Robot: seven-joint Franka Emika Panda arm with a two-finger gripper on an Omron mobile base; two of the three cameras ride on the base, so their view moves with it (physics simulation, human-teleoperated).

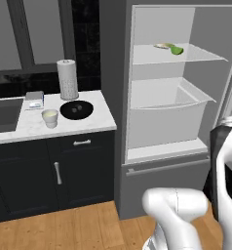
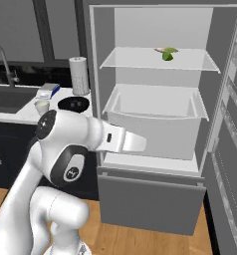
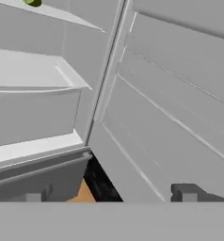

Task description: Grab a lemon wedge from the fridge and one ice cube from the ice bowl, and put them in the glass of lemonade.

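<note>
Hand view: gripper [image 3: 109, 194] wide apart beside fridge [image 3: 48, 117] door hinge edge.

Lemon wedge [image 1: 177, 50] on upper fridge [image 1: 164, 122] shelf, ice bowl [image 1: 76, 110] right of glass of lemonade [image 1: 49, 117] on counter [image 1: 64, 124]

1. White marble tabletop [image 1: 96, 122] over dark cabinets, left of the fridge [image 1: 162, 122]; it carries the ice bowl [image 1: 76, 110], the glass of lemonade [image 1: 50, 117] just left of it, apart, a tall white paper-towel roll [image 1: 67, 79] behind them, and a small blue-grey box [image 1: 35, 99] near the sink edge.
2. Upper fridge shelf [image 1: 201, 53], white: the lemon wedge [image 1: 177, 50] lies on it, touching a pale elongated item [image 1: 162, 46] on its left.
3. White drawer [image 1: 186, 114] below the shelf; contents cannot be told.
4. Wooden floor [image 1: 64, 227] below the cabinets.
</note>
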